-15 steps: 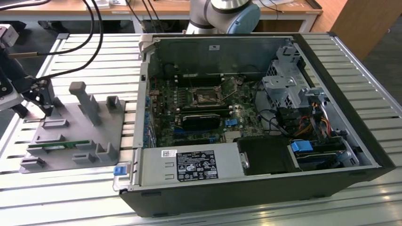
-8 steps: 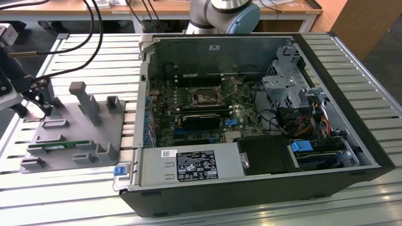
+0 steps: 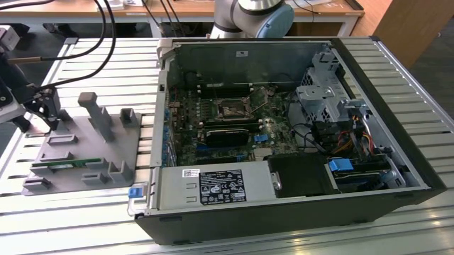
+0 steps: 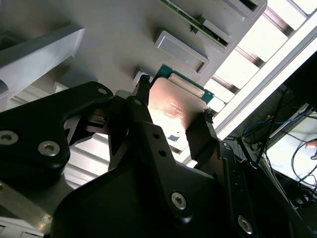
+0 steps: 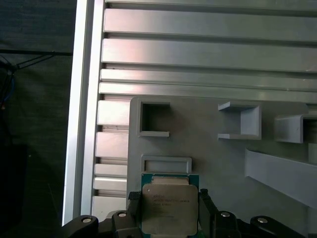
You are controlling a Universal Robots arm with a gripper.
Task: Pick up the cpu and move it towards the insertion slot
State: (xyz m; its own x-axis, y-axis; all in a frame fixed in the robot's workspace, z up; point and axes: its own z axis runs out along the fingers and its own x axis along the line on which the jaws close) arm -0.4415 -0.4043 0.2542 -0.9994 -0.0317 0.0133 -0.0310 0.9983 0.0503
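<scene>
The tool (image 5: 168,197) grips the cpu (image 5: 170,210) by two opposite edges, low over the grey holder (image 5: 213,168) on the table (image 5: 198,54). The pick looks made. The insertion slot (image 3: 231,110) lies well apart inside the computer case (image 3: 298,218), so the carry likely needs height.

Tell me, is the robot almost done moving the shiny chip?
Not yet. Done: the tool grips the cpu from both sides. In hand: the cpu is over the grey holder tray; I cannot tell if it is lifted. Left: reaching the insertion slot inside the open computer case, far across the exterior view.
</scene>
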